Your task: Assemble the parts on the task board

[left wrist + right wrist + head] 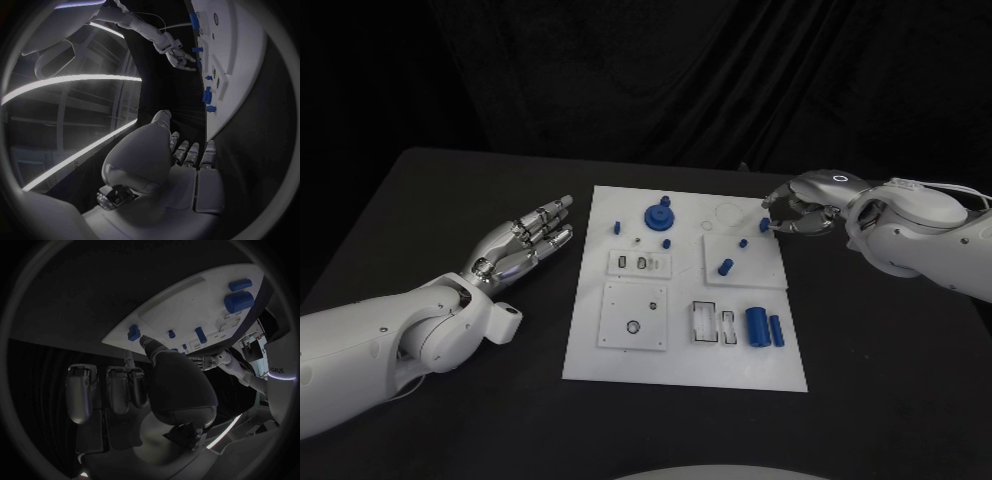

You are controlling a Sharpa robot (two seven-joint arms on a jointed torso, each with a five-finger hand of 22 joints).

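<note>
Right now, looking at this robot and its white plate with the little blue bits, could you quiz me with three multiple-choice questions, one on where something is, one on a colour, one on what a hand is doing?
1. Where is the right hand?
A. At the far right corner of the task board
B. Flat on the table's near left corner
C. Over the board's near edge

2. What colour are the two cylinders lying side by side near the board's near right corner?
A. Red
B. Blue
C. Yellow

3. What is the left hand doing?
A. Gripping a cylinder
B. Pressing on the board
C. Holding nothing, beside the board

Answers: 1 A, the head view shows it curled at that corner by a small blue part. 2 B, both are blue. 3 C, its fingers lie stretched out, left of the board.
</note>
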